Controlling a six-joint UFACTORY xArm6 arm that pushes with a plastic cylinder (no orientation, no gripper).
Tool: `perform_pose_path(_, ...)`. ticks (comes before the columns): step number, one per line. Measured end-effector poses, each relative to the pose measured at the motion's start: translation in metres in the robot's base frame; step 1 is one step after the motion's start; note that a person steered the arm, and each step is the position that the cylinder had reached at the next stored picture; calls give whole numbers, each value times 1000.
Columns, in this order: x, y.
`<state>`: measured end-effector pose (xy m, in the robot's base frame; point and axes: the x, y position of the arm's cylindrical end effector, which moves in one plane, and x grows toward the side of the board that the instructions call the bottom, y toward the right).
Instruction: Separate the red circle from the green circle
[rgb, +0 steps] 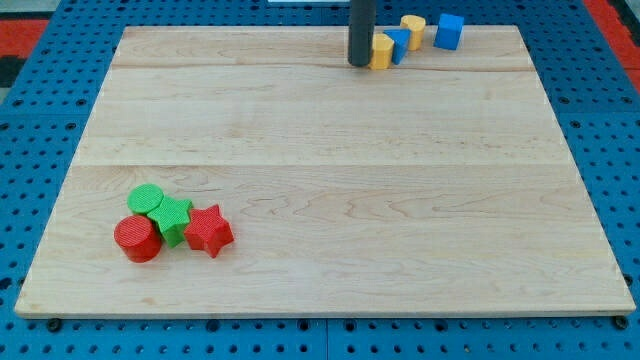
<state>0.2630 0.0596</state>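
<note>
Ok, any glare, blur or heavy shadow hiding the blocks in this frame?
Camera view: even lighting, no glare on the board; red circle and green circle sharp with faint shadows; my tip looks slightly soft, beside a yellow block.

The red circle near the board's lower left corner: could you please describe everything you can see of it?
The red circle is a short, ridged, plastic-looking cylinder lying flat on the wooden board. It sits lowest and leftmost in its cluster, apparently touching the green circle above it and a second green block on its right. My tip is far away, near the view's top.
</note>
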Motion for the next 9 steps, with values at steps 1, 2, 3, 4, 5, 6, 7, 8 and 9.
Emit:
perform_pose_path(1, 0, 28)
perform_pose_path(2, 6, 36)
perform_pose_path(3, 43, 19)
perform_pose_path(4, 49, 15)
perform_pose_path(5, 49, 14)
perform_pose_path(6, 56, 13)
perform_pose_path(7, 120, 13)
perform_pose_path(8, 198, -7)
perform_pose_path(9, 263, -59)
